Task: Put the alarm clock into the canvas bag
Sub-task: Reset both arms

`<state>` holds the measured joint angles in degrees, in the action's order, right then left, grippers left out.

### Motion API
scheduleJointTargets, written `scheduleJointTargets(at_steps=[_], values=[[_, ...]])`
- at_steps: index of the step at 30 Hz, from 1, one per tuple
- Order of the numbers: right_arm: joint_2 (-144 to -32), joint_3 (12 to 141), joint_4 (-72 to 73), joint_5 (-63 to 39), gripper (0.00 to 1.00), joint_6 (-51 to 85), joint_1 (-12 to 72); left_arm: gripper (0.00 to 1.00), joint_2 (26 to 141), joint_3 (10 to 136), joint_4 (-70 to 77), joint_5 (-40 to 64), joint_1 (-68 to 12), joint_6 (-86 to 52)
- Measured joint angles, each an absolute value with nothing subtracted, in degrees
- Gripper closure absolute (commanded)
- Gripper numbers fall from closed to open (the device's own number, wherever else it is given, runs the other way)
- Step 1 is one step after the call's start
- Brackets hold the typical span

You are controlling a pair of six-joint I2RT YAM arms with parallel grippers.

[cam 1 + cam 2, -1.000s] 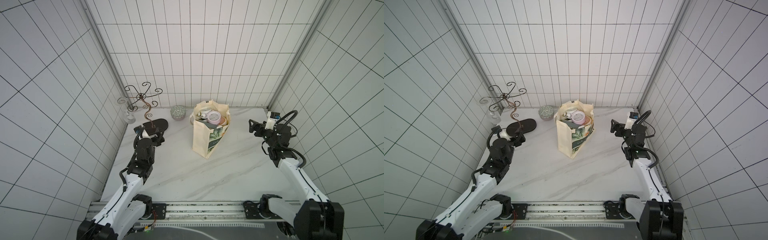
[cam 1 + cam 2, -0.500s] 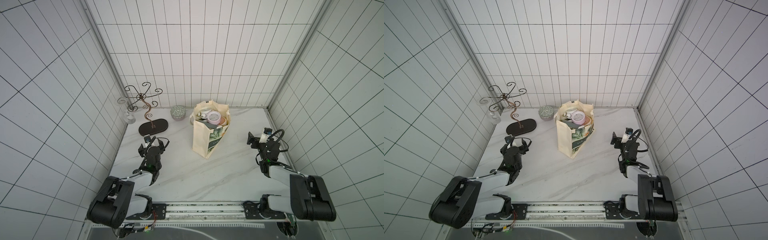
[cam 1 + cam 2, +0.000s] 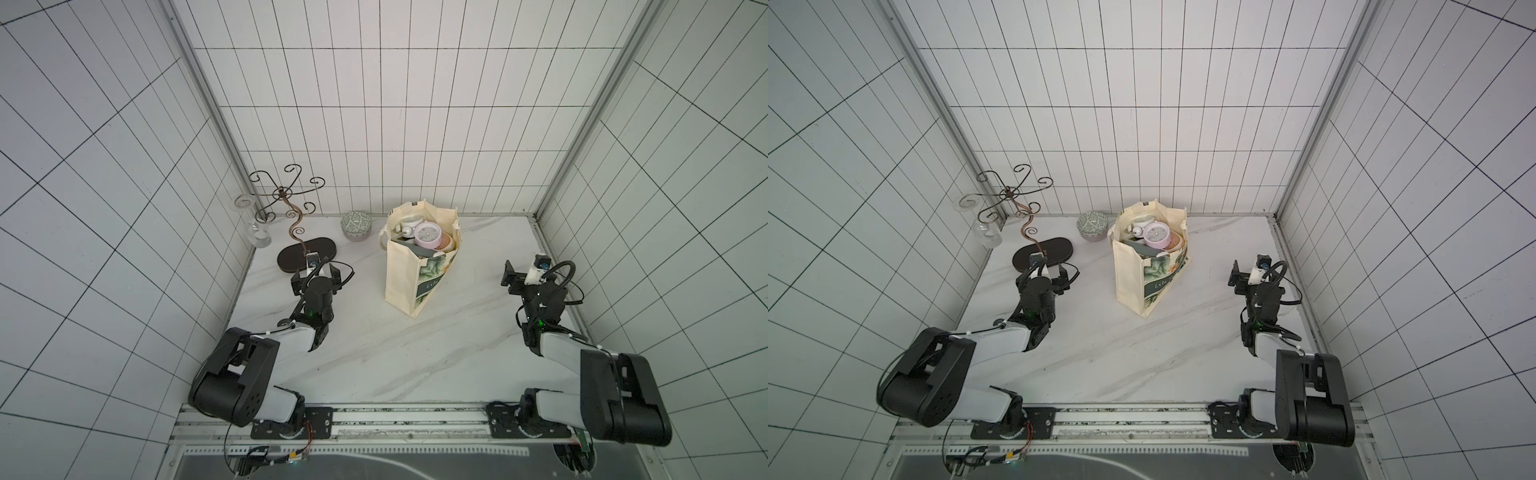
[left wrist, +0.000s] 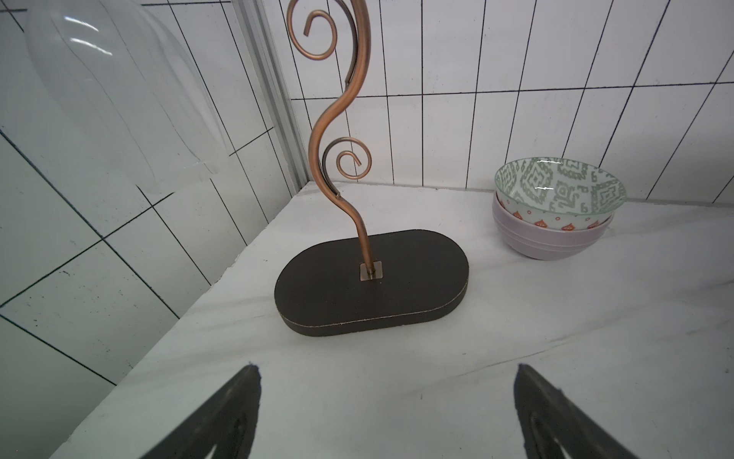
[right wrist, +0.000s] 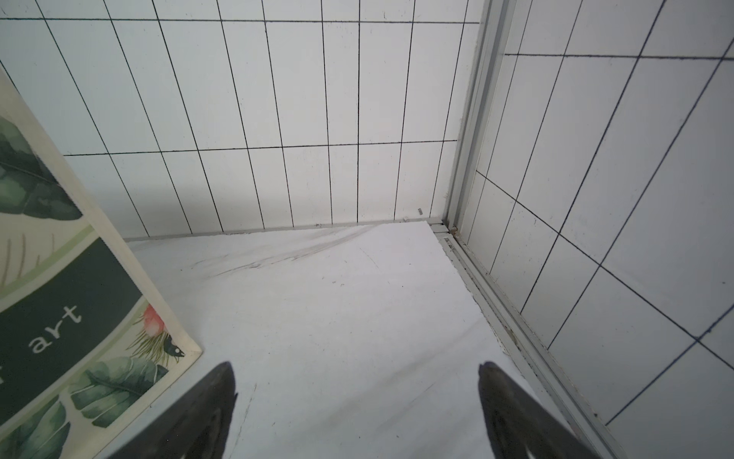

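Alarm clock (image 3: 428,235), pink, sits inside the upright canvas bag (image 3: 401,274) at the far middle, with the left gripper (image 4: 387,369) and right gripper (image 5: 357,367) both spread wide, empty, well apart from it.

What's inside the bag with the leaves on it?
A pink alarm clock lies near the top of the canvas bag, with a white thing and a grey flat piece beside it. Anything deeper is hidden by these and by the bag's walls.

Walls (image 3: 374,124): white tiles, dark grout, on three sides.
Corner posts (image 3: 210,104): pale metal.
Tabletop (image 3: 415,353): white marble, grey veins.
Front rail (image 3: 415,415): metal.
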<state>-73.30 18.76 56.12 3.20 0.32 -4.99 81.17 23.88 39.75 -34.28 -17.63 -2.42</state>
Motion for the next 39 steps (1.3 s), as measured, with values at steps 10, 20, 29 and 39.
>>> scheduleJointTargets(at_steps=[10, 20, 29, 39], values=[[-77.76, 13.47, 64.25, -1.19, 0.08, 0.03, -4.82, 0.03, 81.30, 21.30, 44.27, -36.12, -18.68, 1.91], [-87.88, 12.19, 74.08, -1.34, 0.05, -1.56, -3.01, 0.03, 90.02, 16.05, 62.78, -37.04, -16.34, 6.07], [-87.92, 12.29, 73.36, -2.31, 0.00, -2.07, -3.01, 0.03, 89.80, 20.78, 59.18, -26.35, -7.62, 1.58], [-88.03, 12.36, 72.20, -2.90, 0.00, -2.02, -3.07, 0.03, 90.59, 18.90, 59.90, -19.88, -7.94, 1.58]])
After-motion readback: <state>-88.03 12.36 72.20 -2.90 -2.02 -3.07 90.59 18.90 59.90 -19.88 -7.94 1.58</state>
